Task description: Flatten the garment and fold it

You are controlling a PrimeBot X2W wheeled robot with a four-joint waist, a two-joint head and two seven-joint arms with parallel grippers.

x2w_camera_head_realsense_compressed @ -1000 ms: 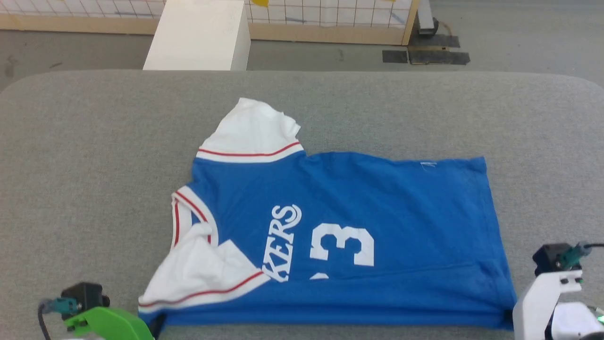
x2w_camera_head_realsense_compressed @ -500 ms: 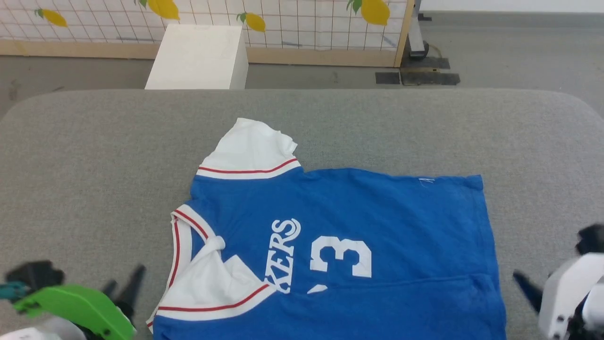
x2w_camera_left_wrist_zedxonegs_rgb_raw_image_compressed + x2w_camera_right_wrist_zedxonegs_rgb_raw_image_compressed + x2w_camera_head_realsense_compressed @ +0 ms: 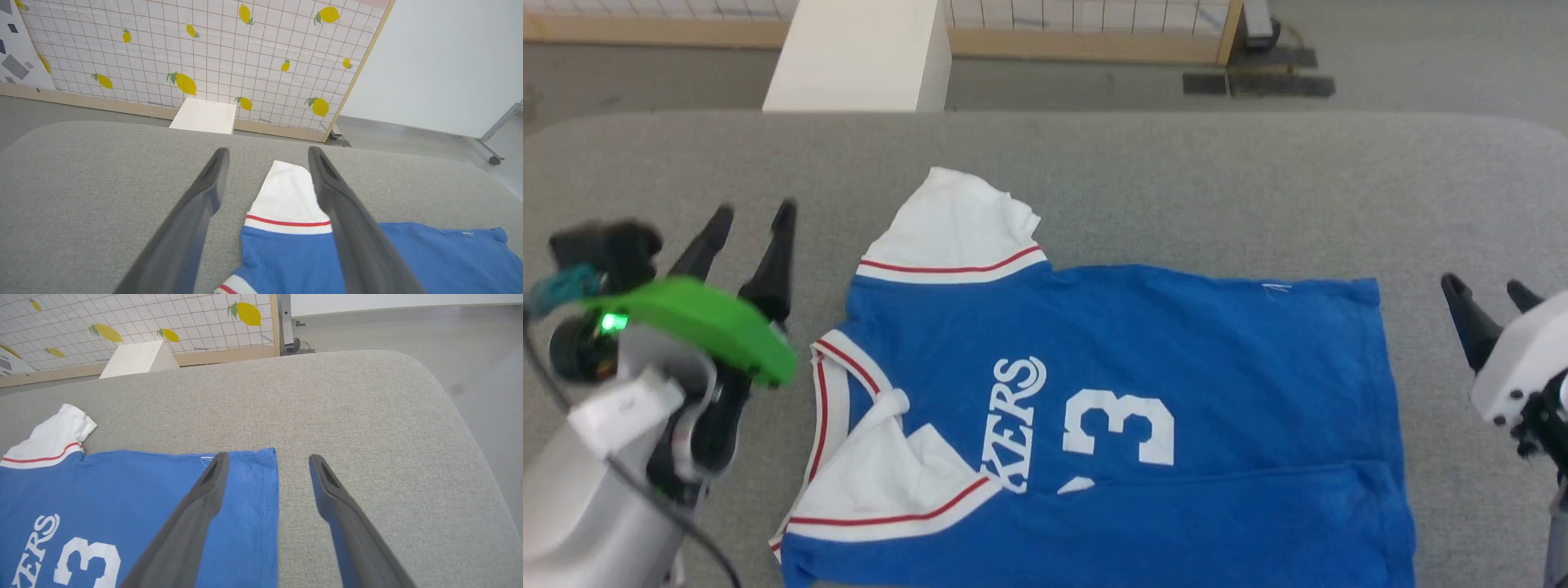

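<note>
Left jaws, right jaws newly off garment (image 3: pixel 1201 343)

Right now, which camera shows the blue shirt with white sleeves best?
The head view: the bright blue jersey T-shirt lies nearly whole on the grey padded table. The left wrist view catches one white sleeve; the right wrist view, its hem and number 3.

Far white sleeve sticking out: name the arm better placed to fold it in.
Left. The left gripper hovers open beside that sleeve; the right gripper is across the garment, at its hem.
</note>
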